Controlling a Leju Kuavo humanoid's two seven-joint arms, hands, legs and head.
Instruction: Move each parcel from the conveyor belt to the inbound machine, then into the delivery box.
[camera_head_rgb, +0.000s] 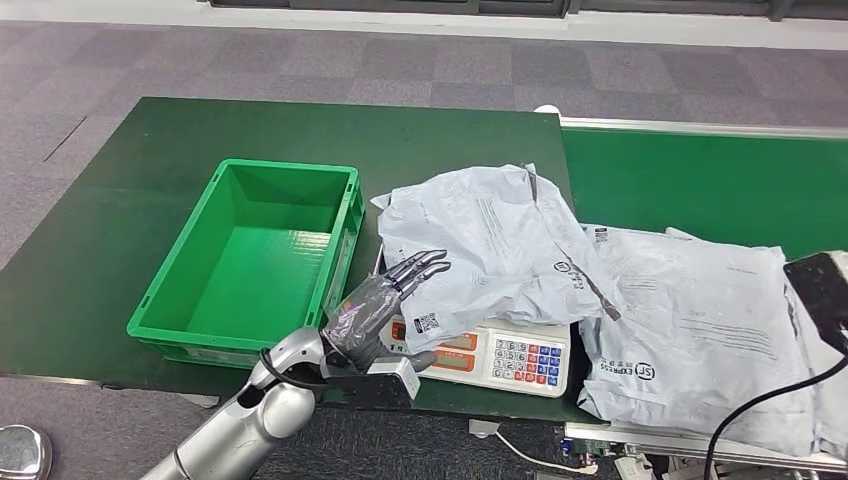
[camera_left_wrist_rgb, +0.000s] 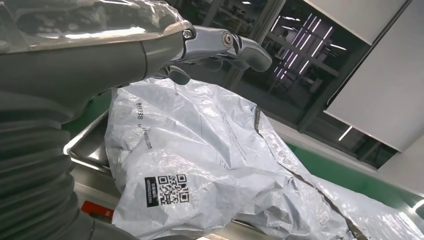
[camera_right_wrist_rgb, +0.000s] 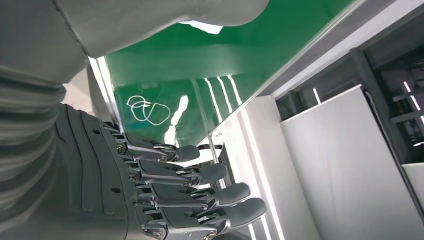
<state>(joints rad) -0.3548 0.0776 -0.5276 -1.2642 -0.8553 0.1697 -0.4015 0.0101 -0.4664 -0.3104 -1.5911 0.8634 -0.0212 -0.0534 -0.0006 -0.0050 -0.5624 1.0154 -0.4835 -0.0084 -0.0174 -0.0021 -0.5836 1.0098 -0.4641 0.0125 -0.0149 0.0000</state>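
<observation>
Green table carries an empty green bin (camera_head_rgb: 250, 258); left hand (camera_head_rgb: 385, 300) and right hand (camera_right_wrist_rgb: 165, 195) both spread, holding nothing.

Bright, even overhead light, soft shadows

Head view's sharp; glare streaks on the conveyor belt (camera_right_wrist_rgb: 200, 75) in the right wrist view, near hand parts a bit soft.

Parcel-sorting depot: conveyor belt (camera_head_rgb: 700, 180), weighing scale (camera_head_rgb: 500, 355), mailer bags (camera_head_rgb: 690, 320).
</observation>
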